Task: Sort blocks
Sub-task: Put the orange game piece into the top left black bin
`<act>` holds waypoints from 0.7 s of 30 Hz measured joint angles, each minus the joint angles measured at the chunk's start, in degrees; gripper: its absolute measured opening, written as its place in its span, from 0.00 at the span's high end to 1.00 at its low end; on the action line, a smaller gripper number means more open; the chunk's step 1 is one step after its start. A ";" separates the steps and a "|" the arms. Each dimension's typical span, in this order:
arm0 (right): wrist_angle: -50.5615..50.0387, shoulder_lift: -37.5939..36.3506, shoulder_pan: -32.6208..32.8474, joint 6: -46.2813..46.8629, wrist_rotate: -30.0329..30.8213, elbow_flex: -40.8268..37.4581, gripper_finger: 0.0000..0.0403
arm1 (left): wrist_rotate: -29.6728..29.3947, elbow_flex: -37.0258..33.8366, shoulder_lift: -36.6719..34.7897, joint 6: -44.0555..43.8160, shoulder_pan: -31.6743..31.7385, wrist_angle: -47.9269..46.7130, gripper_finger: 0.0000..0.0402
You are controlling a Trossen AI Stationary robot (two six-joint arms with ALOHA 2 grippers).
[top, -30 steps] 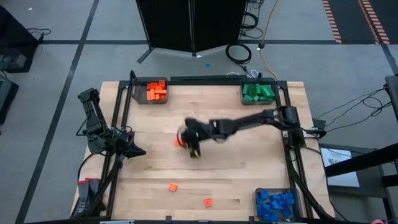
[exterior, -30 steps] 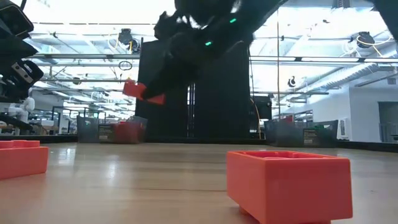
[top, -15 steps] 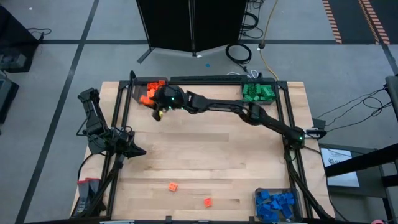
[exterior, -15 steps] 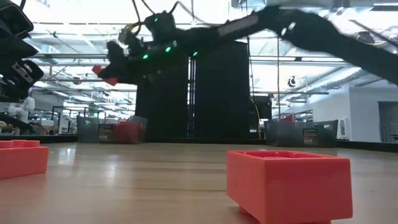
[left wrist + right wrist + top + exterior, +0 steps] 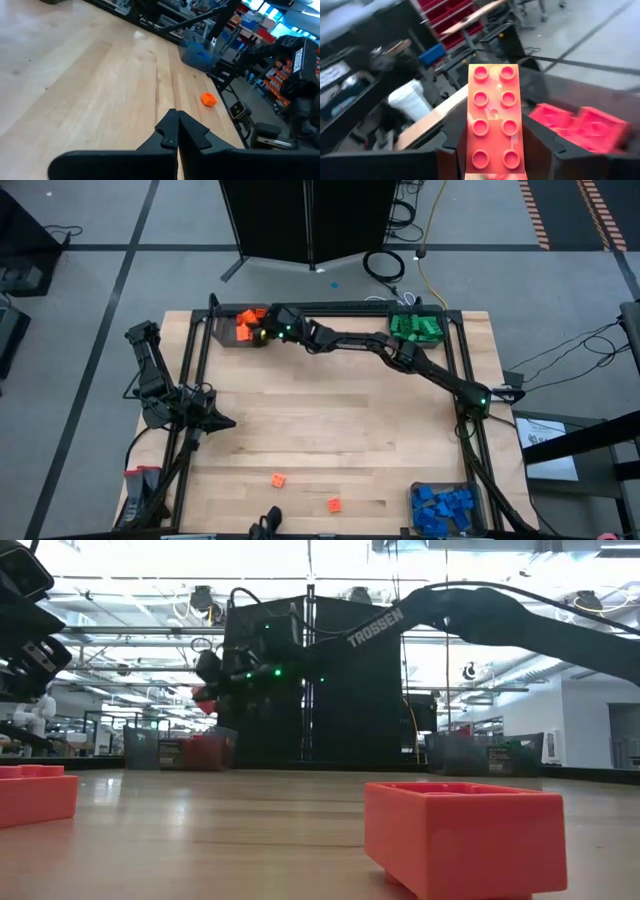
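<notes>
My right gripper (image 5: 263, 332) reaches over the bin of orange blocks (image 5: 243, 326) at the table's far left corner. It is shut on an oblong orange block (image 5: 494, 117) with eight studs. In the low view that block (image 5: 204, 702) hangs high above the bin. Two loose orange blocks (image 5: 277, 479) (image 5: 333, 504) rest flat on the table near its front edge. My left gripper (image 5: 177, 131) is shut on nothing and waits at the table's left side (image 5: 224, 423). My right gripper pinches the orange block by its two long sides (image 5: 470, 150) between its two fingers (image 5: 540, 150). The block lies along the fingers, studs toward the wrist camera. The fingers come about level from the table's right. The block is lifted clear, over the orange bin.
A bin of green blocks (image 5: 415, 328) stands at the far right corner and a bin of blue blocks (image 5: 441, 508) at the near right corner. A black frame (image 5: 330, 308) runs along the table's edges. The wooden middle of the table (image 5: 330, 430) holds nothing.
My right gripper has swept from the table's middle toward the far left corner, carrying the orange block, and has rolled its wrist on the way. It now hangs over the orange bin. The block stays between its fingers.
</notes>
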 joint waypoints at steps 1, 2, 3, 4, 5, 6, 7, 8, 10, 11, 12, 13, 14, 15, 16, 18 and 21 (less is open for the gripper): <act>-0.14 0.00 -0.47 1.52 0.25 0.01 0.70 | -0.14 0.00 0.01 0.05 0.00 0.00 1.00; -0.62 0.10 -0.83 3.11 0.49 0.01 0.70 | -0.19 0.00 0.06 0.06 0.00 -0.02 1.00; -0.62 0.28 -1.24 4.41 0.60 0.01 0.70 | -0.20 0.00 0.09 0.07 0.00 -0.02 1.00; -0.80 0.39 -1.59 5.24 0.61 0.01 0.70 | -0.20 0.00 0.09 0.07 0.00 -0.01 1.00; -0.89 0.43 -1.79 5.42 0.55 -0.01 0.70 | -0.21 0.00 0.09 0.06 0.00 -0.02 1.00; -0.90 0.44 -1.84 5.28 0.47 -0.01 0.70 | -0.24 0.00 0.11 0.07 0.00 -0.02 1.00; -0.77 0.44 -1.80 5.07 0.33 -0.01 0.70 | -0.24 0.00 0.11 0.09 0.00 -0.02 1.00; -0.43 0.42 -1.79 5.08 0.36 0.01 0.70 | -0.24 0.00 0.13 0.17 0.00 -0.02 1.00; 0.48 0.42 -1.77 5.48 0.37 0.01 0.67 | -0.26 0.00 0.13 1.13 0.00 -0.02 1.00; 0.64 0.42 -1.79 5.77 0.50 0.01 0.62 | -0.26 0.00 0.15 1.45 0.00 -0.02 1.00; 0.63 0.42 -1.81 5.98 1.17 0.01 0.57 | -0.30 0.00 0.15 1.55 0.00 -0.01 1.00; 0.58 0.42 -1.84 6.15 1.79 0.01 0.51 | -0.33 0.00 0.15 1.57 0.00 -0.02 1.00; 0.62 0.42 -1.86 6.23 1.91 0.01 0.46 | -0.33 0.00 0.15 1.57 0.00 -0.02 1.00; 0.62 0.42 -1.87 6.24 1.91 0.01 0.42 | -0.33 0.00 0.15 1.57 0.00 -0.02 1.00; 0.62 0.42 -1.90 6.23 1.90 0.01 0.40 | -0.33 0.00 0.15 1.57 0.00 -0.02 1.00; 0.64 0.42 -1.87 6.23 1.86 0.01 0.37 | -0.33 0.00 0.15 1.57 0.00 -0.02 1.00; 1.52 0.42 -1.84 6.66 1.63 0.01 0.36 | -0.33 0.00 0.15 1.55 0.00 -0.02 1.00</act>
